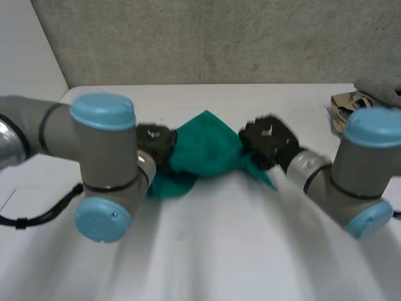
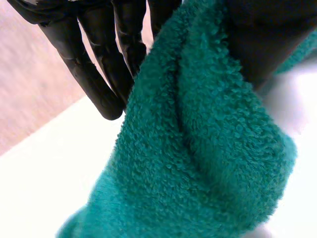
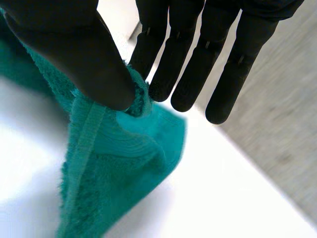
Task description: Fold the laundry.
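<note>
White table, green towel, grey wall

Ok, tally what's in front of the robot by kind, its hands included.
green towel: 1
black hands: 2, the left hand and the right hand, each pinching the towel
heap of beige and grey things: 1, its pieces too blurred to count apart
total: 4
</note>
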Robot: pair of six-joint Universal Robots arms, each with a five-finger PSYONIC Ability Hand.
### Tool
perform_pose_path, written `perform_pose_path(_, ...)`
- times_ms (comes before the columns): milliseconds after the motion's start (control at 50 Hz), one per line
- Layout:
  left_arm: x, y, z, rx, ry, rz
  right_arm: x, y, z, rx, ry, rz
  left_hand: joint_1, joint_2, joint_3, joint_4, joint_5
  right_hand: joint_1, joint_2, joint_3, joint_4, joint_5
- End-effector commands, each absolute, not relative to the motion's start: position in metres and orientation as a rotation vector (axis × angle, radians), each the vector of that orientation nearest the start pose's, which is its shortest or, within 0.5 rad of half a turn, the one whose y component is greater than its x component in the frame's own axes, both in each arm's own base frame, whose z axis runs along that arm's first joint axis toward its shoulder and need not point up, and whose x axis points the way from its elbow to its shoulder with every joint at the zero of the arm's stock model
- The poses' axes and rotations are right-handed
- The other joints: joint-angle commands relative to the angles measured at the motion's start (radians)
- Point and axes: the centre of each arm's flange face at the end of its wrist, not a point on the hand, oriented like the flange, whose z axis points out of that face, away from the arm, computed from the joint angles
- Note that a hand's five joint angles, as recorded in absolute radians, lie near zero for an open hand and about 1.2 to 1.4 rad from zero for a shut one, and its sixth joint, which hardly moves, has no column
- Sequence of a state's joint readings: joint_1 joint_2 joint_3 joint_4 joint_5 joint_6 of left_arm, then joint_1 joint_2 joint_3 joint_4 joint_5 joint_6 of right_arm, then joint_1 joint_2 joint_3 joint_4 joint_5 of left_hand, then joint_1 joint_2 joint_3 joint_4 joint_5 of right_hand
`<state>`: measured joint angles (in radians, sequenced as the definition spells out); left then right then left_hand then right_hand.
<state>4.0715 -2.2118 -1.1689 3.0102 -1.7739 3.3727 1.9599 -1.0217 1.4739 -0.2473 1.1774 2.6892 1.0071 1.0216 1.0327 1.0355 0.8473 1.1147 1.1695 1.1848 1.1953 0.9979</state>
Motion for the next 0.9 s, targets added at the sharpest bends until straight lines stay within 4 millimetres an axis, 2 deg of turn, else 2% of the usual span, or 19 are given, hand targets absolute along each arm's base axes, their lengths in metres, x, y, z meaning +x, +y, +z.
perform_pose_path(20,-0.318,-0.251,0.186,0.913,2.622,-1.642,0.294,-0.280,0.140,-1.287,1.978,-1.722,-0.575,-0.589,-0.600,-0.603,-0.589,0.159,0.104,0.089,0.079,0.101)
perform_pose_path(80,-0.312,-0.252,0.202,0.914,2.634,-1.661,0.291,-0.279,0.147,-1.244,2.002,-1.730,-0.661,-0.676,-0.687,-0.690,-0.676,-0.191,-0.245,-0.261,-0.271,-0.248)
perform_pose_path(140,-0.303,-0.251,0.229,0.916,2.642,-1.722,0.289,-0.276,0.166,-1.181,1.998,-1.774,-0.700,-0.714,-0.725,-0.728,-0.714,-0.595,-0.650,-0.665,-0.676,-0.653)
perform_pose_path(180,-0.297,-0.248,0.248,0.935,2.649,-1.764,0.286,-0.272,0.182,-1.145,1.981,-1.812,-0.805,-0.819,-0.830,-0.833,-0.819,-0.813,-0.868,-0.883,-0.893,-0.871)
perform_pose_path(240,-0.290,-0.246,0.263,0.956,2.657,-1.779,0.283,-0.267,0.197,-1.110,1.959,-1.847,-0.833,-0.847,-0.858,-0.861,-0.847,-0.834,-0.889,-0.904,-0.915,-0.892)
perform_pose_path(260,-0.282,-0.246,0.271,0.960,2.664,-1.770,0.281,-0.264,0.206,-1.083,1.950,-1.865,-0.833,-0.847,-0.858,-0.861,-0.847,-0.834,-0.889,-0.905,-0.915,-0.892)
perform_pose_path(360,-0.258,-0.258,0.282,0.948,2.676,-1.743,0.275,-0.261,0.215,-0.908,1.982,-1.825,-0.833,-0.847,-0.858,-0.861,-0.847,-0.881,-0.936,-0.951,-0.962,-0.939)
perform_pose_path(480,-0.228,-0.285,0.267,1.007,2.656,-1.625,0.266,-0.269,0.207,-0.657,2.118,-1.707,-0.833,-0.847,-0.858,-0.861,-0.847,-0.931,-0.986,-1.001,-1.012,-0.989)
perform_pose_path(580,-0.221,-0.299,0.231,1.210,2.618,-1.487,0.271,-0.284,0.189,-0.535,2.203,-1.593,-0.833,-0.847,-0.858,-0.861,-0.847,-0.908,-0.963,-0.978,-0.989,-0.966)
perform_pose_path(660,-0.226,-0.304,0.205,1.321,2.599,-1.428,0.283,-0.290,0.169,-0.492,2.253,-1.473,-0.833,-0.847,-0.858,-0.861,-0.847,-0.890,-0.945,-0.960,-0.971,-0.948)
perform_pose_path(720,-0.235,-0.308,0.192,1.386,2.559,-1.484,0.294,-0.293,0.153,-0.453,2.290,-1.384,-0.833,-0.847,-0.858,-0.861,-0.847,-0.867,-0.922,-0.937,-0.947,-0.925)
perform_pose_path(820,-0.241,-0.316,0.181,1.402,2.494,-1.565,0.310,-0.296,0.132,-0.398,2.314,-1.319,-0.833,-0.847,-0.858,-0.861,-0.847,-0.779,-0.834,-0.849,-0.859,-0.837)
perform_pose_path(860,-0.243,-0.314,0.177,1.410,2.498,-1.547,0.315,-0.296,0.127,-0.391,2.318,-1.314,-0.833,-0.847,-0.858,-0.861,-0.847,-0.726,-0.781,-0.796,-0.807,-0.784)
perform_pose_path(900,-0.244,-0.309,0.171,1.426,2.510,-1.499,0.320,-0.297,0.121,-0.387,2.329,-1.320,-0.833,-0.847,-0.858,-0.861,-0.847,-0.577,-0.632,-0.647,-0.657,-0.635)
